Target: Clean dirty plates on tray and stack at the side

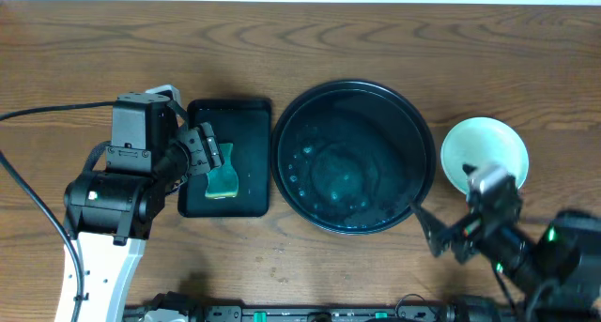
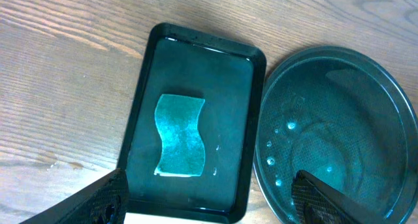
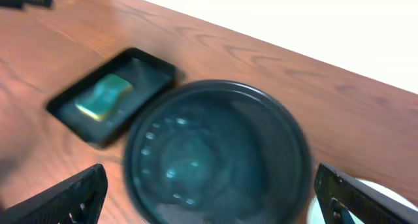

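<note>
We judge the task to be at or close to its end. The round tray [image 1: 376, 125] sits in the middle of the surface [image 1: 310, 40] and carries no plates at all. Only beads of water glint on its glossy black floor. The plates [image 1: 488, 148] lie as one pale pile on the wood just right of the tray, apart from its rim. From above we see only the top plate, which looks clean, with no green smear. We cannot count how many lie under it. If all of them are there, what is left is little more than drawing the arms back.

The left gripper [image 1: 214, 156] hovers over the small rectangular tray [image 1: 246, 125] to the left of the round one, jaws spread wide and empty. Below it the green sponge [image 1: 223, 178] rests flat in that tray, untouched. The right gripper [image 1: 443, 239] hangs near the round tray's near-right edge, beside the pile. Its jaws are also wide apart, with nothing between them.

The surface is brown wood with a plain grain, and otherwise bare around the trays. A black cable [image 1: 38, 205] loops across its left side. Along the far edge we see only a pale, blank strip of the room, too plain to say more.
</note>
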Robot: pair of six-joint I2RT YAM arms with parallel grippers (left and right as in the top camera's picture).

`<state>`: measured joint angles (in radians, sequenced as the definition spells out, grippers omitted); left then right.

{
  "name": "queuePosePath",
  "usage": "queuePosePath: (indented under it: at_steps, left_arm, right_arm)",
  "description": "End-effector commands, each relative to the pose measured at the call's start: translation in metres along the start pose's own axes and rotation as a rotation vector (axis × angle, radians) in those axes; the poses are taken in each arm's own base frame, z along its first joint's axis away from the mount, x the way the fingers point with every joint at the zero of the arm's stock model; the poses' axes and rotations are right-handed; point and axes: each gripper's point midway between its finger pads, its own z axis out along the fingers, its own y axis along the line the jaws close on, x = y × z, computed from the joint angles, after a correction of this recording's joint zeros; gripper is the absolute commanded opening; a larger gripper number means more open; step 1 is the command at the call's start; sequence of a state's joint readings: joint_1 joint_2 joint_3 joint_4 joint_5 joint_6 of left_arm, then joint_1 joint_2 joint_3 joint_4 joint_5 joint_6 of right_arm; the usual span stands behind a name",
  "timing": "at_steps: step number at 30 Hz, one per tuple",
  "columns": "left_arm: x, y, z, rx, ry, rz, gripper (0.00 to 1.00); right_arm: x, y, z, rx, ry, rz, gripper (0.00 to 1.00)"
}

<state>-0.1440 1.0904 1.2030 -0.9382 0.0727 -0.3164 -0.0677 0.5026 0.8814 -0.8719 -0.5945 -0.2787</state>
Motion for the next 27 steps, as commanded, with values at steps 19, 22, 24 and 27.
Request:
queuePosePath:
  at_steps: [19, 22, 24, 27]
  left_arm:
    - [-0.007, -0.002, -0.006, 0.006, -0.023, 0.000, 0.81]
    - [-0.007, -0.002, -0.006, 0.006, -0.023, 0.000, 0.81]
    - [-0.007, -0.002, -0.006, 0.006, -0.023, 0.000, 0.81]
    - [-0.007, -0.002, -0.006, 0.005, -0.023, 0.000, 0.81]
  right_arm:
    - [0.123, -0.025, 0.068, 0.138, -0.172, -0.179, 0.99]
    - [0.110, -0.028, 0.068, 0.158, -0.242, -0.218, 0.99]
    - [0.100, -0.031, 0.069, 0.178, -0.316, -0.262, 0.99]
    - [0.098, -0.033, 0.070, 0.186, -0.349, -0.275, 0.99]
